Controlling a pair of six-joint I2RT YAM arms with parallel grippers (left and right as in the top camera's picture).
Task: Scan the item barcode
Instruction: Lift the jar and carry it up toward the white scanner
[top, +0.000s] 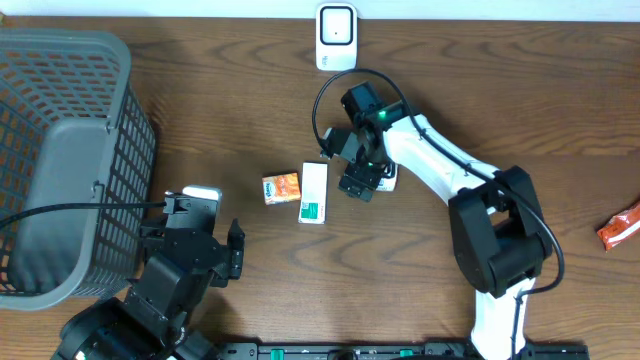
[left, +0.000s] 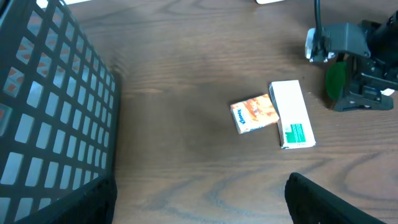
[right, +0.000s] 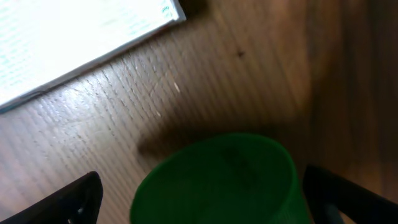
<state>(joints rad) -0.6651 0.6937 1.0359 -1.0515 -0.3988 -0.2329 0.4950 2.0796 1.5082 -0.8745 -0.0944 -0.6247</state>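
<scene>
green and white cylinder (right: 217, 180) between fingers of released right tool (top: 357, 185); left tool (top: 213, 228) released.

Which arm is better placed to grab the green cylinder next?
Right. The right gripper has its open jaws on either side of the green cylinder, beside the white box and near the scanner. The left gripper sits back by the basket, holding nothing.

Overhead: looks straight down from well above, most of the desk (top: 200, 120) in frame. Left wrist: raised by the front-left corner, faces obliquely toward the far edge, mid range. Right wrist: pressed close to the surface, blurred. All three share the white box (top: 313, 192); overhead and left wrist share the orange packet (top: 281, 187).
</scene>
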